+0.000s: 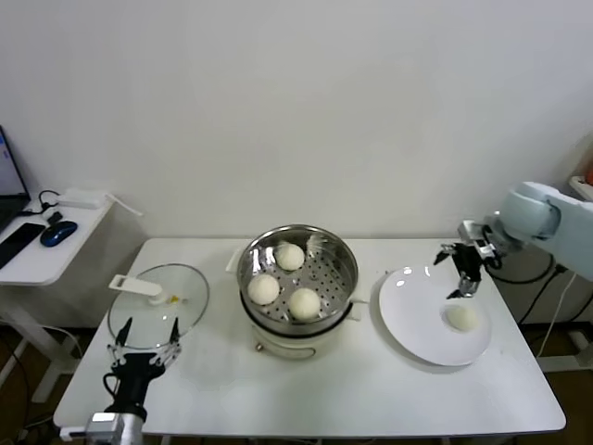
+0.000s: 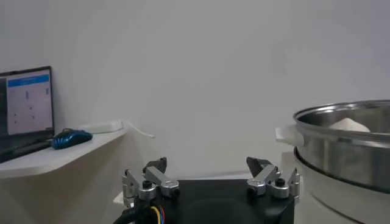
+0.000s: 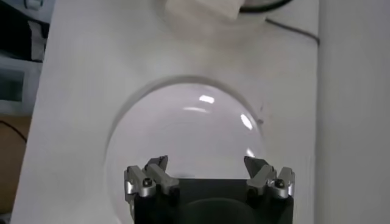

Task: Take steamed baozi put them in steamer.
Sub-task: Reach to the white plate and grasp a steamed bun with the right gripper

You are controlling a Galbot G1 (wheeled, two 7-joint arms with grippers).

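Observation:
Three cream-white baozi (image 1: 290, 256), (image 1: 264, 288), (image 1: 304, 302) lie in the shiny steel steamer (image 1: 342, 260) on its white cooker base at the table's middle. A fourth baozi (image 1: 461, 317) lies on the white plate (image 1: 408, 324) at the right. My right gripper (image 1: 466, 283) is open and empty, hovering over the plate's far side just behind that baozi; its wrist view shows only the bare plate (image 3: 183, 128) between its fingers (image 3: 155, 169). My left gripper (image 1: 148, 329) is open and empty, raised at the table's front left; its wrist view shows the steamer (image 2: 341, 143) with one baozi top (image 2: 349, 125).
The round glass lid (image 1: 185, 301) with a white handle lies flat at the table's left, just behind my left gripper. A side shelf (image 1: 56, 246) at the far left holds a blue mouse (image 1: 57, 232) and a laptop. Cables hang off the table's right edge.

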